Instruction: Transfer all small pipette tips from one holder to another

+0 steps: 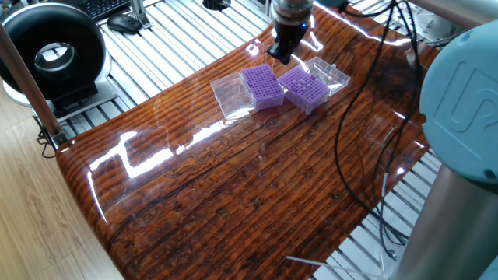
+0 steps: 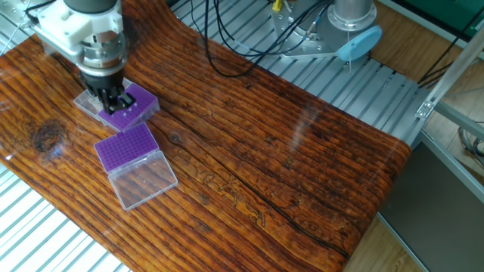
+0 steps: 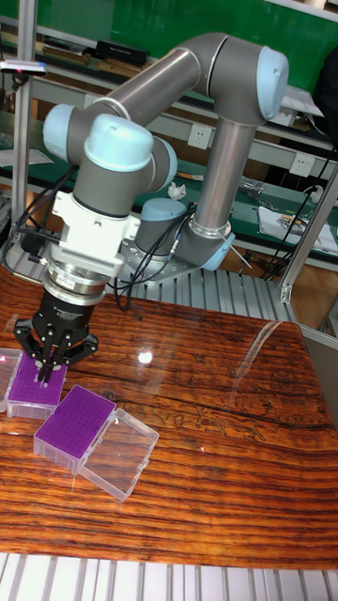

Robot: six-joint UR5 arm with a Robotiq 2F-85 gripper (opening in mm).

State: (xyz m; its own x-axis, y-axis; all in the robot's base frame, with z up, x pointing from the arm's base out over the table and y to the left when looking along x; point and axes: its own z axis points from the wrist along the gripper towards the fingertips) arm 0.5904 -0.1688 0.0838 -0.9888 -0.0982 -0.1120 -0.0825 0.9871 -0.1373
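Pincer [image 3: 45, 368] hangs just over one purple rack [image 3: 36, 387] near a desk [image 2: 302, 166] corner, fingers close together; can't tell whether they pinch anything. Second purple rack [image 2: 125, 145] sits beside it w/ clear lid [image 2: 144, 181] open flat. Pipette tips too small to make out in either rack.

The gripper [image 2: 115, 99] is hanging just over the far purple rack [image 2: 132, 109]. A 2nd purple rack [image 2: 126, 146] is lying nearby, its clear lid [image 2: 144, 179] resting open on the wooden table [image 2: 302, 159].
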